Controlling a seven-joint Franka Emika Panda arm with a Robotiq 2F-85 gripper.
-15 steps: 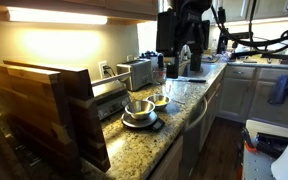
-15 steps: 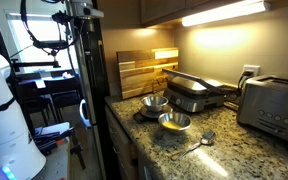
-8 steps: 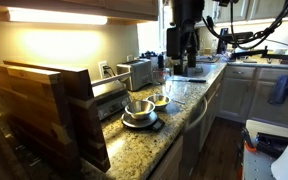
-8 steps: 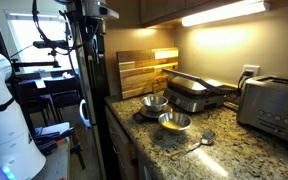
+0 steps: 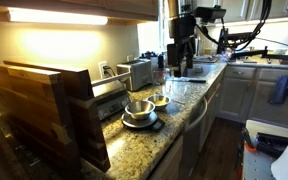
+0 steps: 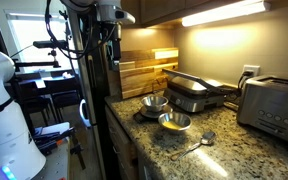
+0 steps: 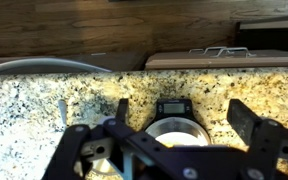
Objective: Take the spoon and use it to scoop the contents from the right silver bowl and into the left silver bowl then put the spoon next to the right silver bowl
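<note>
The spoon (image 6: pixel 201 139) lies flat on the granite counter, past the bowls on the toaster side. The right silver bowl (image 6: pixel 174 121) (image 5: pixel 160 100), shallow with yellowish contents, rests on the counter beside it. The left silver bowl (image 6: pixel 155 102) (image 5: pixel 139 107), deeper, stands on a black kitchen scale (image 7: pixel 171 108); in the wrist view it shows as the right one of the two, between my fingers and far below them. My gripper (image 5: pixel 181 62) (image 6: pixel 111 58) (image 7: pixel 181 110) hangs high above the counter, open and holding nothing.
A contact grill (image 6: pixel 196 92) sits behind the bowls against the wall, and a toaster (image 6: pixel 274 108) stands further along. A wooden cutting board (image 6: pixel 144 68) leans at the counter's other end. The counter's front edge (image 5: pixel 199 110) drops to the cabinets.
My arm has swung sideways over the counter and the wrist has turned. The jaws stayed open. Bowls and spoon have not moved.
</note>
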